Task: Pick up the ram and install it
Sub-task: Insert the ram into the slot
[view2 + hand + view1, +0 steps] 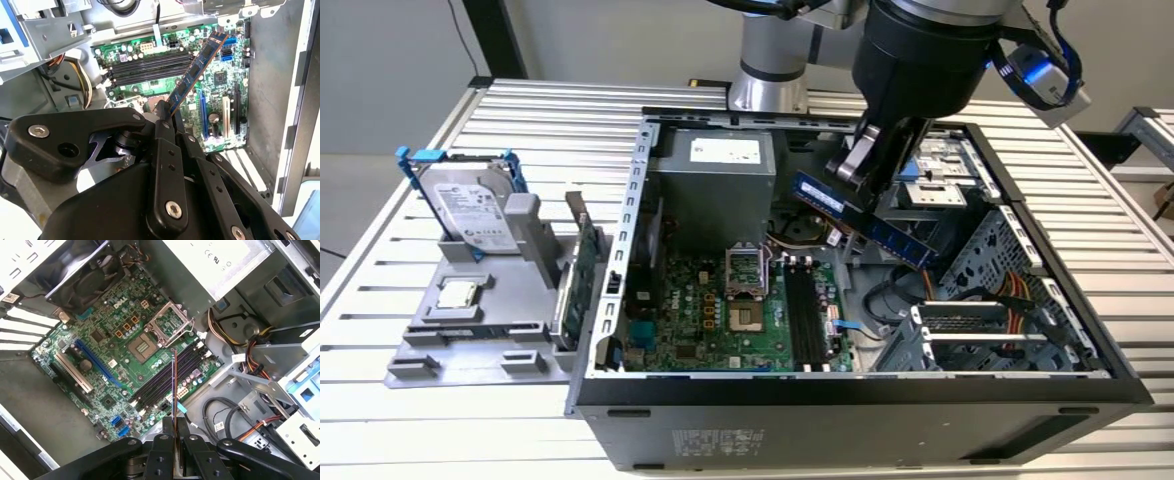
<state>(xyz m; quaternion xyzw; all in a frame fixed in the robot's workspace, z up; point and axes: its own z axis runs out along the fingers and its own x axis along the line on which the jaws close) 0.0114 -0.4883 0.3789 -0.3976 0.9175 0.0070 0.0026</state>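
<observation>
- Gripping the ram [891, 235], the gripper [861, 170] has its fingers closed on the two flat faces of the blue stick, near the middle of its length.
- In the second wrist view the ram [197, 67] juts out from between the fingertips and slants away over the board. In the first wrist view the ram [174, 385] is seen edge-on, as a thin line.
- The stick hangs in the air inside the open computer case [854, 385], tilted, with its lower end toward the exterior view's right. It touches nothing but the fingers.
- The black memory slots [165, 377] lie below it on the motherboard [707, 310], just beside the processor socket [142, 347].
- Judging from the first wrist view, the ram's long axis crosses the slots at an angle and does not run along them, so stick and slot are not yet lined up.
</observation>
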